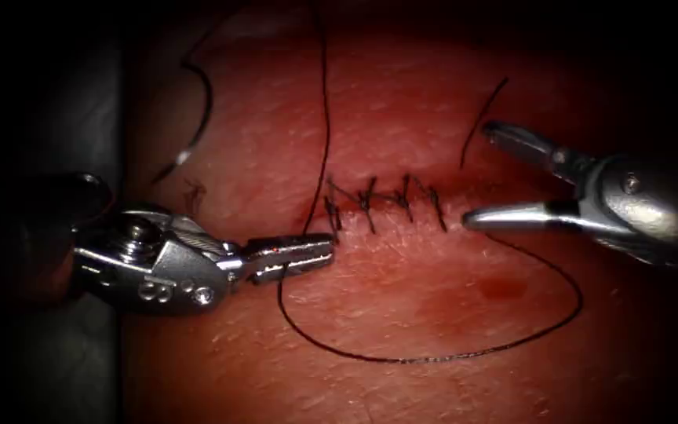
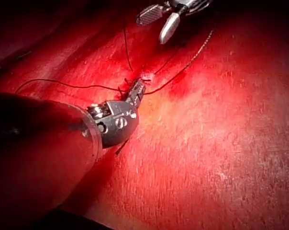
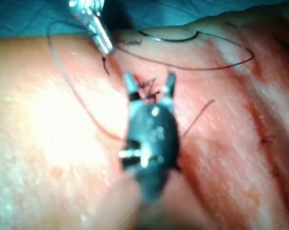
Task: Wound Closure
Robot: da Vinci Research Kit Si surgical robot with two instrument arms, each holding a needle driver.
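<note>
The cut in the tissue is laced with several dark stitches. My left tool lies at the cut's left end, jaws shut on the thread, which loops wide below the cut and back toward its right end. Another strand runs straight up out of view. My right tool hovers at the right end of the cut, jaws wide open and holding nothing. The curved needle rests on the tissue far to the upper left, free of both tools. The left wrist view has the left tool at the stitches.
A short loose thread end sticks up beside the right tool's upper jaw. A patch of red fluid marks the tissue below the cut's right end. The tissue's left edge meets a dark surround.
</note>
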